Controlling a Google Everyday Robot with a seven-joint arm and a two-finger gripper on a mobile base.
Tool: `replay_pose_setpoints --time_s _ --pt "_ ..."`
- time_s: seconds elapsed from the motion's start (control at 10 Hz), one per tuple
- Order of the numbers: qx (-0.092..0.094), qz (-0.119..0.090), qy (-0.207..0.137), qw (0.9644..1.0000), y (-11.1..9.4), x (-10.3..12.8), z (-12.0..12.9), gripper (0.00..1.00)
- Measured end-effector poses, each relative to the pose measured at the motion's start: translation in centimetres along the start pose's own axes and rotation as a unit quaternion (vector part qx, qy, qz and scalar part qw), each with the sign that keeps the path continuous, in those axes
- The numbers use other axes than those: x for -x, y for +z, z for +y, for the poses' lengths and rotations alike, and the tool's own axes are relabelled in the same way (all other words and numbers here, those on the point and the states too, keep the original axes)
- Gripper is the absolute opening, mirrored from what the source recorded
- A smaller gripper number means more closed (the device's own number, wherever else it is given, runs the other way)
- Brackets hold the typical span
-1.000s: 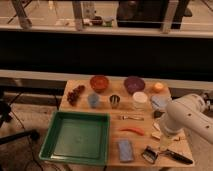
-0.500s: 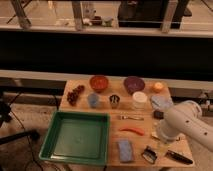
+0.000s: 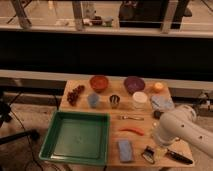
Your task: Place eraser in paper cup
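Well, eraser [image 3: 148, 154]: small, likely light, firm, not slippery.
Hold: pinch its long sides.
Gripper [image 3: 159, 147]: just beside eraser; grip, cannot tell.
Paper cup [image 3: 139, 98]: well apart.

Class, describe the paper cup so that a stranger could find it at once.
On the wooden table, whose front right corner the claw hangs over, find the purple bowl at the back. Just in front of it stands the paper cup: white, unlike the metal cup beside it.
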Motion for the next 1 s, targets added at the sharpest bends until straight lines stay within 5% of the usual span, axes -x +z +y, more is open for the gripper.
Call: replay_pose_setpoints --time_s 1.0 --pt "-0.055 0.017 0.015 0.9982 -3.6 -0.3 -2.0 0.8"
